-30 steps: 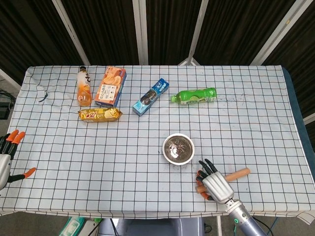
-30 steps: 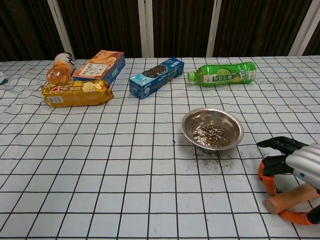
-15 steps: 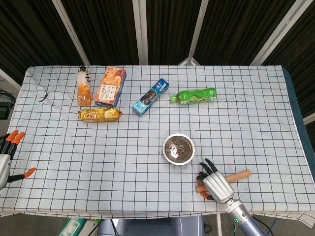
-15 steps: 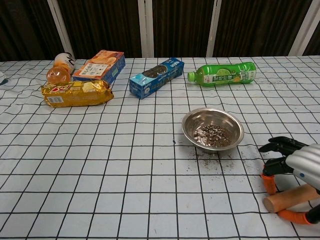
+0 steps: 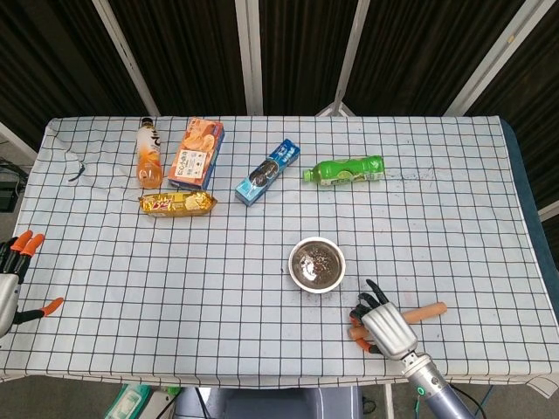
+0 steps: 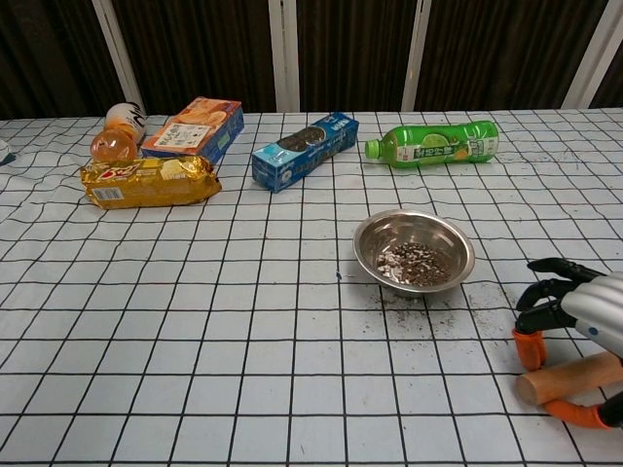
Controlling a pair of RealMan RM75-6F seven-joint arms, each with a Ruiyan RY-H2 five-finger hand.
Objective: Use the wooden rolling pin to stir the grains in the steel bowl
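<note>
The steel bowl [image 5: 317,264] [image 6: 414,251] holds dark grains and stands right of the table's middle. The wooden rolling pin [image 5: 423,311] [image 6: 574,377] lies flat on the cloth near the front edge, to the right of the bowl. My right hand [image 5: 382,325] [image 6: 584,311] rests over the pin's left end with its fingers spread and not closed around it; orange fingertips [image 6: 529,346] show on either side of the wood. My left hand [image 5: 9,281] hangs off the table's left edge, fingers apart and holding nothing.
Along the back stand an orange bottle [image 5: 149,152], an orange box [image 5: 196,154], a yellow snack pack [image 5: 178,203], a blue box [image 5: 267,172] and a lying green bottle [image 5: 345,170]. Spilled grains [image 6: 404,309] dot the cloth in front of the bowl.
My right hand has drawn slightly right, and the rolling pin has shifted a little with it. The left hand has not moved.
</note>
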